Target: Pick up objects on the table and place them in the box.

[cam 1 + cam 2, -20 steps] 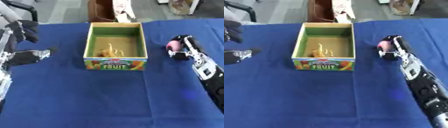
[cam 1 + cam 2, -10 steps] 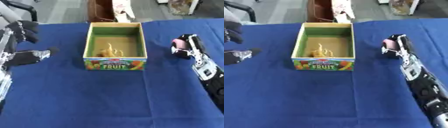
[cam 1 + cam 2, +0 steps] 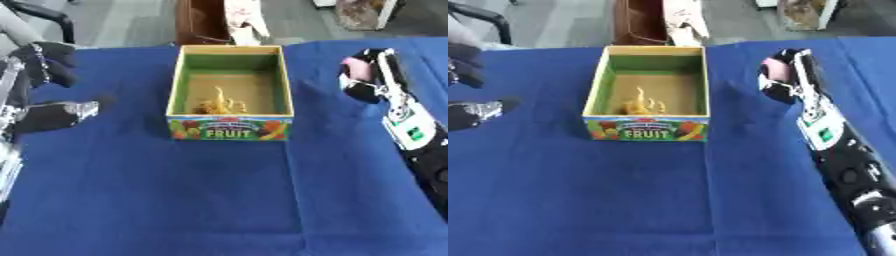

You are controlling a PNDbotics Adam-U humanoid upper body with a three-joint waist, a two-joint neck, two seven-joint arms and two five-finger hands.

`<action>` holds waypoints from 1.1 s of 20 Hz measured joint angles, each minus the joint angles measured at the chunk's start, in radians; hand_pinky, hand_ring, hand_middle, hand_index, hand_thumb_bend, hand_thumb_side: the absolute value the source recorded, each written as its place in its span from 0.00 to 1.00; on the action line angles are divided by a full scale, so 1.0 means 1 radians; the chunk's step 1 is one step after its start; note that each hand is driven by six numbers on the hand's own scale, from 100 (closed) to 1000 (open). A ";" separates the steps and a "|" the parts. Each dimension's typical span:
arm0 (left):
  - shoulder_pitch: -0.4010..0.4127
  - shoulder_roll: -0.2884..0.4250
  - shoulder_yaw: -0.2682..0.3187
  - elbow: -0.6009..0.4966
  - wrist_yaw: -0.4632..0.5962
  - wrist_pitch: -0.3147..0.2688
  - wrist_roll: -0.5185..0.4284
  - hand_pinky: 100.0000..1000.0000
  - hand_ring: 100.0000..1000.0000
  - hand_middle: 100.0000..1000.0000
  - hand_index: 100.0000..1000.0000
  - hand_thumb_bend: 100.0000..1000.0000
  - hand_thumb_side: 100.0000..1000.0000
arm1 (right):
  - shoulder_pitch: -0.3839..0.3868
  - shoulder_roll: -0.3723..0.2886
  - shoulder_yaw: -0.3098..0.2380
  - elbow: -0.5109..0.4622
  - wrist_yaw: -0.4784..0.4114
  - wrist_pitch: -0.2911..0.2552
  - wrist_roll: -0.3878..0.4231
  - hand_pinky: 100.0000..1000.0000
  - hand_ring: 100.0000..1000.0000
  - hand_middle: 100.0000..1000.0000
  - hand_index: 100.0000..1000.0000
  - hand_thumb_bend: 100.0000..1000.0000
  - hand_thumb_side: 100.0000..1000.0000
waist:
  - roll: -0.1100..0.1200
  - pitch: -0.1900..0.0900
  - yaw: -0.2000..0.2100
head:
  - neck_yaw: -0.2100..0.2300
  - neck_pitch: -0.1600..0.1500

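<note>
Right of the open cardboard fruit box [image 3: 229, 95], the right hand [image 3: 368, 80] is curled around a small pink object [image 3: 353, 67], above the blue cloth surface [image 3: 219, 195]. Box sits left of that hand, yellowish item [image 3: 218, 102] inside. Left hand [image 3: 52, 112] idle far left, fingers relaxed.

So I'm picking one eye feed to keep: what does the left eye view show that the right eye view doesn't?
Only the left eye view shows most of the left hand. Only the right eye view shows more of the right forearm toward the bottom edge. Both show the green-lined cardboard fruit box holding a yellowish object, the blue tablecloth, and the right hand curled on a pink object.
</note>
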 measured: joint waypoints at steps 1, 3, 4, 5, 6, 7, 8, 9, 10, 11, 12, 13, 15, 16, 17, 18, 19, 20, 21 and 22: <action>0.000 0.000 0.000 0.000 0.000 0.000 0.000 0.52 0.47 0.50 0.68 0.78 0.00 | -0.009 0.004 0.008 -0.022 -0.013 -0.002 0.015 0.20 0.23 0.18 0.30 0.00 0.00 | -0.001 -0.001 0.002 | -0.003 0.002; 0.000 -0.001 0.000 -0.001 0.000 -0.002 -0.002 0.52 0.47 0.50 0.68 0.78 0.00 | -0.028 0.016 0.024 -0.055 -0.033 -0.006 0.043 0.20 0.23 0.18 0.30 0.00 0.00 | -0.002 -0.001 0.008 | -0.007 0.004; 0.000 -0.004 0.000 -0.004 0.000 -0.003 -0.003 0.52 0.46 0.50 0.68 0.78 0.00 | -0.038 0.023 0.031 -0.066 -0.039 -0.007 0.056 0.21 0.23 0.18 0.30 0.00 0.00 | -0.003 -0.003 0.013 | -0.010 0.005; -0.001 -0.006 -0.001 -0.008 0.001 -0.004 -0.004 0.52 0.46 0.50 0.68 0.78 0.00 | -0.049 0.031 0.035 -0.073 -0.040 -0.008 0.067 0.21 0.23 0.19 0.30 0.00 0.00 | -0.003 -0.004 0.018 | -0.013 0.006; -0.002 -0.008 -0.001 -0.014 0.002 -0.006 -0.006 0.52 0.47 0.50 0.68 0.78 0.00 | -0.060 0.039 0.038 -0.074 -0.040 -0.009 0.077 0.21 0.24 0.19 0.30 0.00 0.00 | -0.003 -0.006 0.023 | -0.017 0.006; -0.004 -0.008 -0.003 -0.021 0.002 -0.007 -0.007 0.52 0.47 0.50 0.68 0.78 0.00 | -0.069 0.048 0.039 -0.074 -0.038 -0.010 0.086 0.21 0.24 0.19 0.31 0.00 0.00 | -0.003 -0.006 0.029 | -0.020 0.006; -0.008 -0.009 -0.005 -0.028 0.004 -0.009 -0.009 0.52 0.46 0.50 0.68 0.78 0.00 | -0.078 0.057 0.038 -0.070 -0.031 -0.010 0.094 0.21 0.24 0.19 0.31 0.00 0.00 | -0.003 -0.006 0.037 | -0.026 0.006; -0.014 -0.009 -0.007 -0.035 0.006 -0.010 -0.010 0.52 0.46 0.50 0.68 0.78 0.00 | -0.087 0.067 0.037 -0.061 -0.020 -0.010 0.100 0.21 0.24 0.19 0.31 0.00 0.00 | -0.003 -0.006 0.046 | -0.032 0.006; -0.021 -0.010 -0.007 -0.039 0.009 -0.011 -0.012 0.52 0.46 0.50 0.68 0.78 0.00 | -0.096 0.078 0.036 -0.048 -0.006 -0.010 0.103 0.22 0.24 0.19 0.31 0.00 0.00 | -0.003 -0.005 0.056 | -0.038 0.006; -0.027 -0.013 -0.009 -0.043 0.011 -0.011 -0.013 0.52 0.46 0.50 0.68 0.78 0.00 | -0.104 0.090 0.035 -0.033 0.010 -0.012 0.107 0.22 0.24 0.19 0.31 0.00 0.00 | -0.003 -0.005 0.063 | -0.045 0.005; -0.034 -0.018 -0.012 -0.045 0.013 -0.011 -0.015 0.52 0.46 0.50 0.68 0.78 0.00 | -0.110 0.101 0.031 -0.017 0.029 -0.013 0.109 0.22 0.24 0.19 0.31 0.00 0.00 | -0.004 -0.002 0.072 | -0.051 0.002; -0.041 -0.019 -0.013 -0.046 0.015 -0.011 -0.016 0.52 0.46 0.50 0.68 0.78 0.00 | -0.115 0.112 0.028 -0.002 0.047 -0.015 0.111 0.22 0.25 0.20 0.31 0.00 0.00 | -0.004 0.001 0.078 | -0.056 0.000; -0.054 -0.028 -0.017 -0.050 0.020 -0.012 -0.019 0.52 0.46 0.50 0.68 0.78 0.00 | -0.119 0.132 0.017 0.029 0.081 -0.017 0.111 0.22 0.25 0.20 0.32 0.00 0.00 | -0.005 0.010 0.093 | -0.068 -0.004; -0.061 -0.031 -0.019 -0.050 0.022 -0.012 -0.020 0.52 0.46 0.50 0.68 0.78 0.00 | -0.120 0.142 0.011 0.044 0.098 -0.017 0.110 0.22 0.25 0.20 0.32 0.00 0.00 | -0.005 0.015 0.102 | -0.073 -0.008; -0.066 -0.036 -0.019 -0.051 0.023 -0.012 -0.022 0.52 0.46 0.50 0.68 0.78 0.00 | -0.122 0.153 0.006 0.059 0.113 -0.017 0.109 0.23 0.26 0.21 0.32 0.00 0.00 | -0.006 0.020 0.110 | -0.078 -0.012; -0.071 -0.039 -0.020 -0.051 0.025 -0.013 -0.023 0.52 0.46 0.50 0.68 0.78 0.00 | -0.123 0.164 0.000 0.073 0.129 -0.017 0.107 0.23 0.26 0.21 0.33 0.00 0.00 | -0.007 0.025 0.117 | -0.083 -0.015; -0.075 -0.043 -0.022 -0.051 0.027 -0.014 -0.024 0.52 0.46 0.49 0.68 0.78 0.00 | -0.123 0.173 -0.005 0.085 0.144 -0.017 0.105 0.23 0.27 0.22 0.33 0.00 0.00 | -0.008 0.029 0.122 | -0.087 -0.020; -0.078 -0.045 -0.024 -0.053 0.028 -0.015 -0.025 0.52 0.46 0.49 0.68 0.78 0.00 | -0.123 0.180 -0.010 0.096 0.156 -0.016 0.101 0.24 0.28 0.22 0.34 0.00 0.00 | -0.008 0.032 0.126 | -0.089 -0.021; -0.081 -0.046 -0.025 -0.054 0.028 -0.015 -0.026 0.52 0.46 0.49 0.68 0.78 0.00 | -0.123 0.185 -0.014 0.105 0.167 -0.016 0.097 0.24 0.28 0.23 0.35 0.00 0.00 | -0.008 0.035 0.130 | -0.092 -0.021; -0.082 -0.049 -0.025 -0.056 0.028 -0.015 -0.026 0.52 0.46 0.49 0.68 0.78 0.00 | -0.124 0.188 -0.019 0.110 0.175 -0.014 0.093 0.24 0.29 0.23 0.35 0.00 0.00 | -0.009 0.036 0.132 | -0.094 -0.021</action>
